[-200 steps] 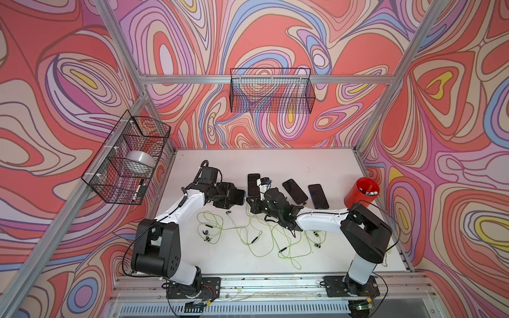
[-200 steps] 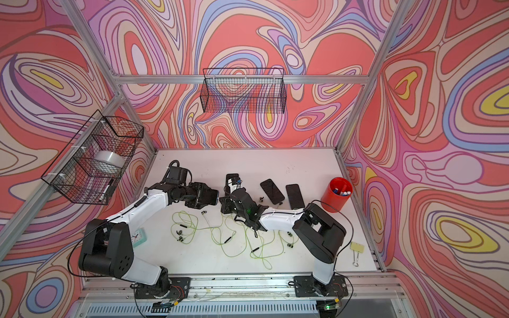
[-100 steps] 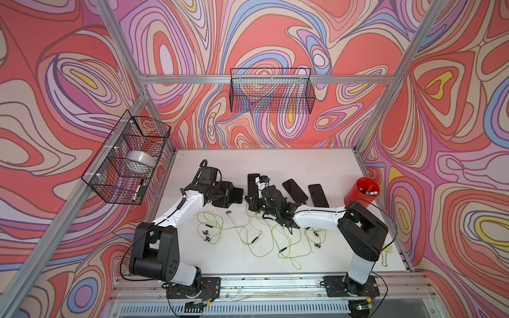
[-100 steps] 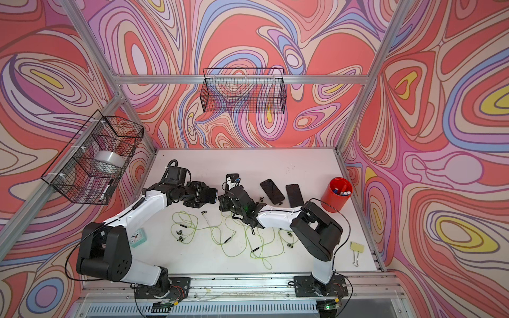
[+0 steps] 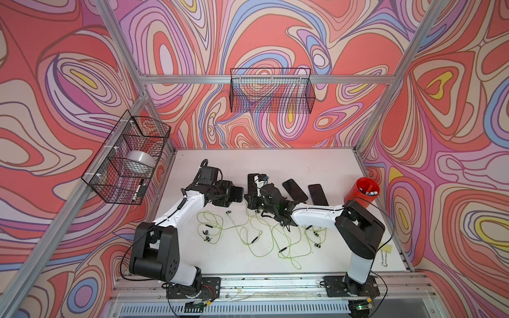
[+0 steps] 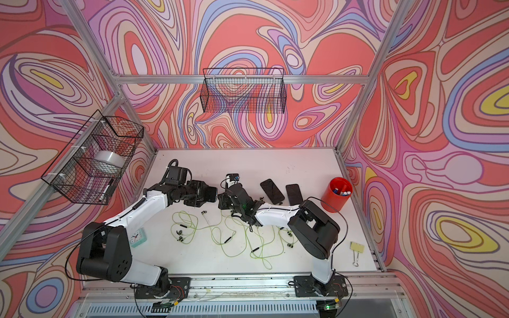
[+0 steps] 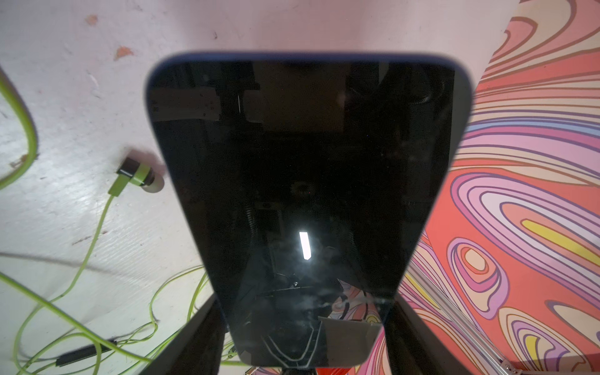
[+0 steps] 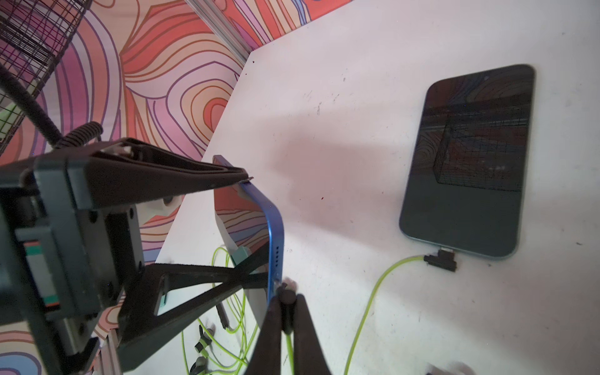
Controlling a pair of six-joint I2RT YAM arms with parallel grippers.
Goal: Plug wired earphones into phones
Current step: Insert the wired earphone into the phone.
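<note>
In both top views the arms meet mid-frame: left gripper (image 5: 236, 194) clamped wide across phone (image 7: 305, 194), right gripper (image 8: 285, 303) pinched tight on plug (image 8: 287, 292).

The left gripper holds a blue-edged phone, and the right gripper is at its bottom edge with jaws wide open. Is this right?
Not wholly. In the right wrist view the right gripper is shut on a small dark plug, not wide open. The left gripper does hold the blue-edged phone, with the right gripper at its bottom edge.
</note>
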